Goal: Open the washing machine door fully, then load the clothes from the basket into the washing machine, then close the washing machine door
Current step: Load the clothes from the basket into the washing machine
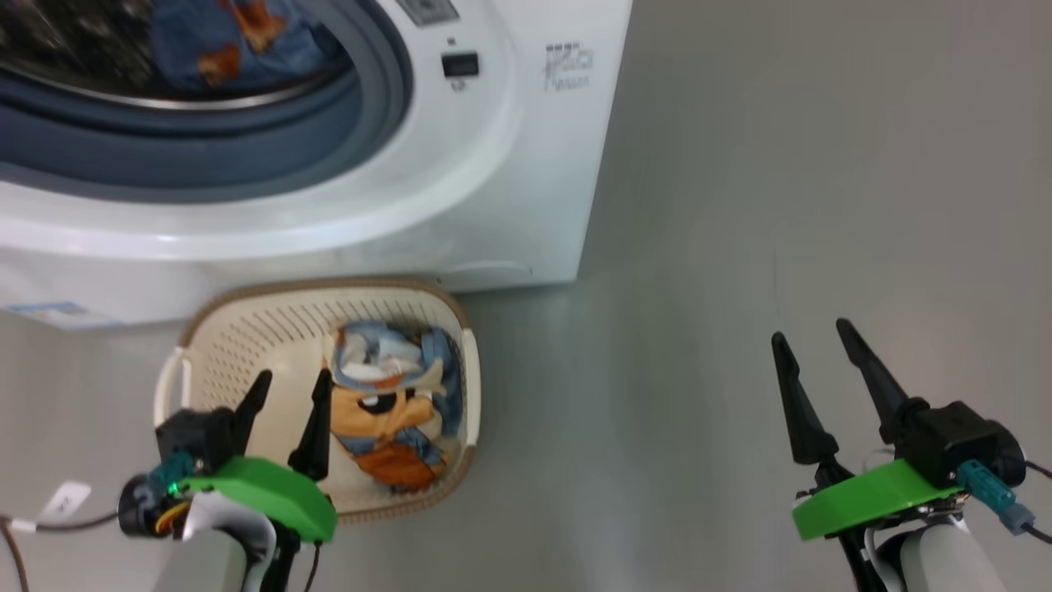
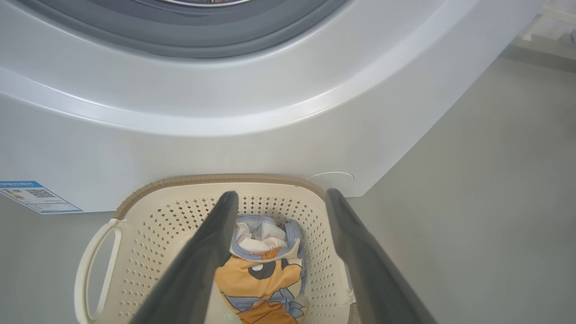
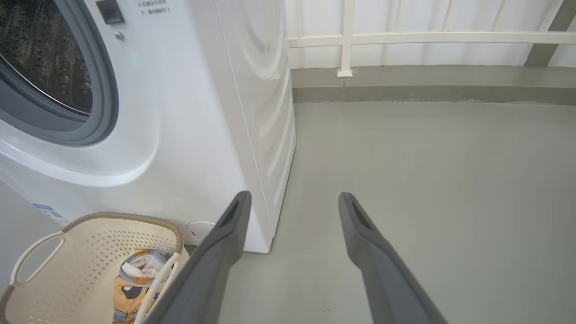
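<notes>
Both our grippers gape empty: left gripper (image 1: 294,376) over the basket (image 1: 329,288) of clothes (image 1: 394,411), right gripper (image 1: 809,330) well apart from it.

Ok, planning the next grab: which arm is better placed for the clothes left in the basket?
Left. The left end effector hangs open over the cream perforated plastic basket, aimed at the blue-and-orange fabric clothes; the right end effector is off over the grey floor.

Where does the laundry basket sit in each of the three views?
Head view: basket lower left, below the washing machine.
Left wrist view: bottom centre, behind the left fingers.
Right wrist view: bottom left corner.
Shared landmark: blue label on the washing machine, near the basket's handle.
</notes>
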You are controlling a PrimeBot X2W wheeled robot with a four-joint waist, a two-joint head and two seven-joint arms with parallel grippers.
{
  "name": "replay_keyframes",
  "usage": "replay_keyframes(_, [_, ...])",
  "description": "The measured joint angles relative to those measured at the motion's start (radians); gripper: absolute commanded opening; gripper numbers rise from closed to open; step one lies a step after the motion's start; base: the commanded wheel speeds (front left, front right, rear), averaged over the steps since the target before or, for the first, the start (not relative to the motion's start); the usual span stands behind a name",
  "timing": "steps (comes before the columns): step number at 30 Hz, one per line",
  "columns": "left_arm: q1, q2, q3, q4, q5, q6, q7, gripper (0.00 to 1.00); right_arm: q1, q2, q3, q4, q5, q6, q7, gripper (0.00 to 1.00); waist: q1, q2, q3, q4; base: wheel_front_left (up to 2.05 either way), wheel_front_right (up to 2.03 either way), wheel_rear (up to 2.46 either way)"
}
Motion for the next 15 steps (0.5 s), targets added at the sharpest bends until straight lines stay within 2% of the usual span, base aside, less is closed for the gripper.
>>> replay_keyframes(15, [-0.309, 0.083, -0.160, 0.382, -0.103, 0.000, 0.000, 1.00, -0.069, -0.002, -0.007, -0.059, -0.017, 0.000, 0.000, 1.00, 0.0000, 0.0000, 0.253, -0.061, 0.00, 0.00, 0.00])
